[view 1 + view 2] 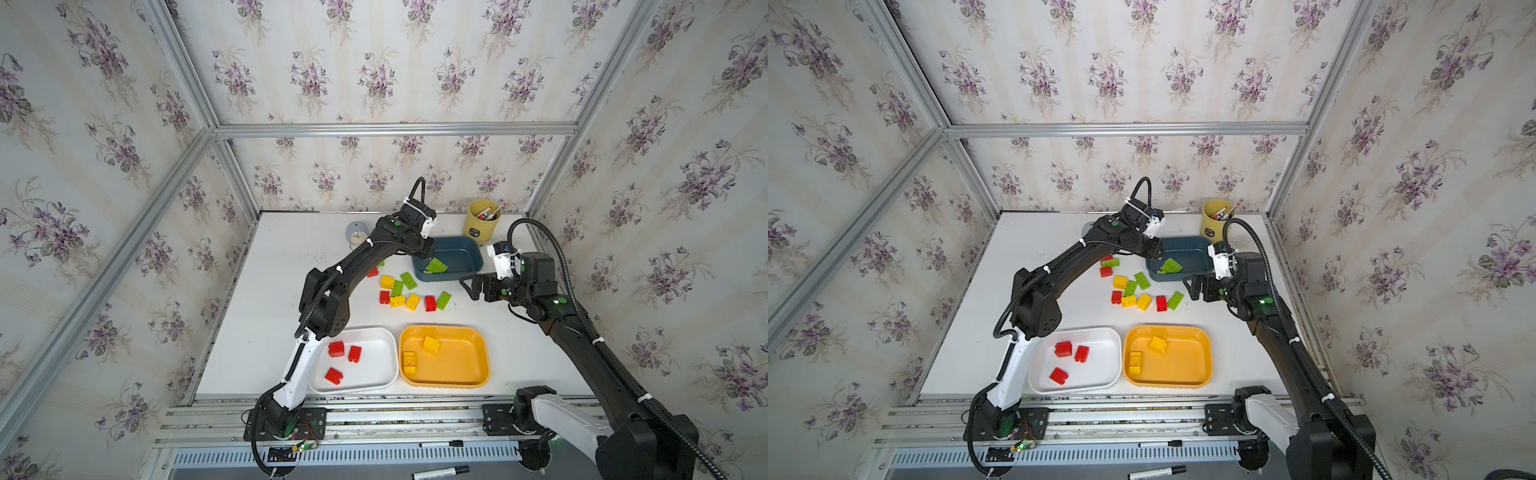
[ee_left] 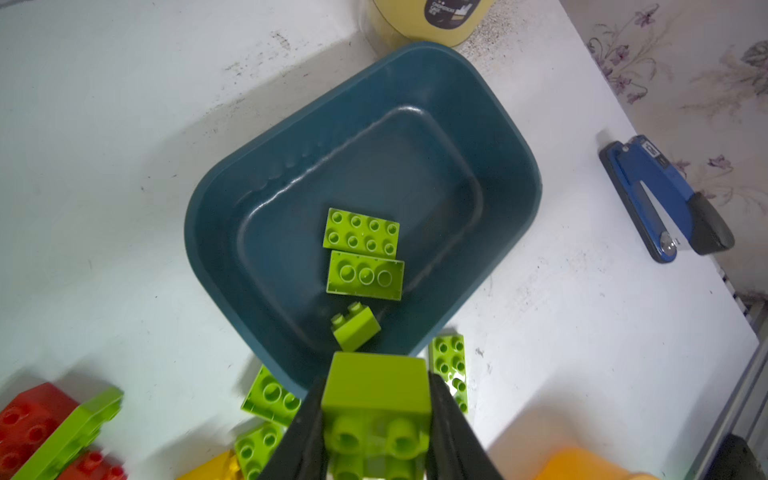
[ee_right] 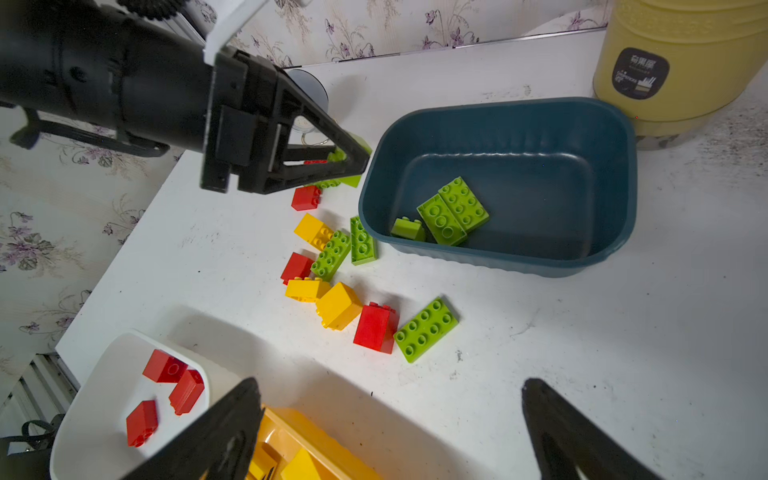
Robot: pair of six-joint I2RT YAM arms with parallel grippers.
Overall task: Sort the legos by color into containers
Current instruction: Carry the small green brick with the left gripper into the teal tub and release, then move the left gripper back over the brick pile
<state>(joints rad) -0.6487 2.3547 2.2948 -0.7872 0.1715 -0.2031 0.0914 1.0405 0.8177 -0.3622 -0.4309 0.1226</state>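
The white table (image 1: 257, 332) is walled left, far and right; its left edge is bare. The teal tray (image 1: 465, 249) is set far, the white tray (image 1: 374, 357) and orange-yellow tray (image 1: 457, 365) near, loose legos (image 1: 412, 301) between. The left gripper (image 2: 374, 382) is clamped on a lime brick (image 2: 376, 397) at the teal tray's left rim; the right gripper (image 1: 467, 288) is spread wide beside its near-right corner.

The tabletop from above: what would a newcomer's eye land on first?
A bright scatter of red, yellow and green bricks lies mid-table. Up front, reds sit in the white tray, yellows in the orange-yellow tray; greens in the teal tray behind. The left arm's jaws pinch a green brick by the teal tray's rim.
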